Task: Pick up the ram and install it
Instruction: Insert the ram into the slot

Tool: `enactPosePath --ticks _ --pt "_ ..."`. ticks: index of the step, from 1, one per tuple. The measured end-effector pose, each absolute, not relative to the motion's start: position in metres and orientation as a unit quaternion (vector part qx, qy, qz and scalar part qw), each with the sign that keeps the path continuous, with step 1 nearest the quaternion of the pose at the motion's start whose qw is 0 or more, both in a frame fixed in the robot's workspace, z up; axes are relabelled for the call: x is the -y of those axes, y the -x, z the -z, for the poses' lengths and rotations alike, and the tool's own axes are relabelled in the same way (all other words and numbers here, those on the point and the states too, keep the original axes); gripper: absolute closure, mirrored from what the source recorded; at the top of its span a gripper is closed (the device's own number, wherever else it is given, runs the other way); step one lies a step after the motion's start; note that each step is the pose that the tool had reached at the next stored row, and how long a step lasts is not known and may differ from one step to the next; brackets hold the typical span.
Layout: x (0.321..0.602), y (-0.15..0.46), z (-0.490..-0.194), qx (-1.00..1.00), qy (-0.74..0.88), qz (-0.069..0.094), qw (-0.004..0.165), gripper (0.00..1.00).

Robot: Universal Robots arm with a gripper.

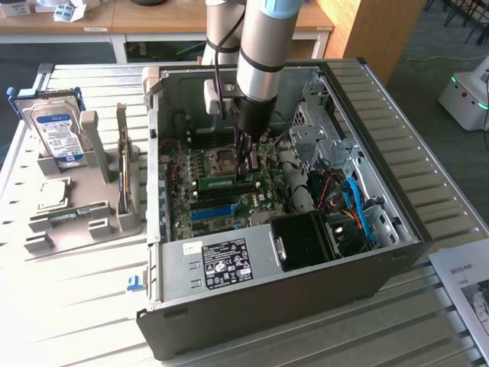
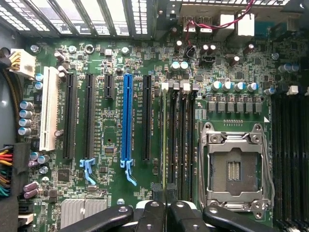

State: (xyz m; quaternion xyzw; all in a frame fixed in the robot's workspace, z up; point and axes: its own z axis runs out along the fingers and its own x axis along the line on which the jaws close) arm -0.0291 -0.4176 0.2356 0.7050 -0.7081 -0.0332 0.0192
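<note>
Looks like a robotics workshop: open computer case (image 1: 252,283) at centre on slatted metal bench (image 1: 69,313), parts fixtures (image 1: 93,141) at 9 o'clock, wooden desks (image 1: 168,19) at 12, white machine (image 1: 464,98) with green light at 2.

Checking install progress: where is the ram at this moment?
In the exterior view, the ram stands on edge inside the computer case, toward that view's left, at the memory slots beside the CPU socket, pinched by the end effector.
</note>
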Motion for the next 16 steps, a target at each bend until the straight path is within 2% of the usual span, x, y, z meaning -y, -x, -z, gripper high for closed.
enactPosePath --ticks 16 --pt "0.4180 0.0292 -0.2333 0.708 -0.705 0.037 0.015 0.88"
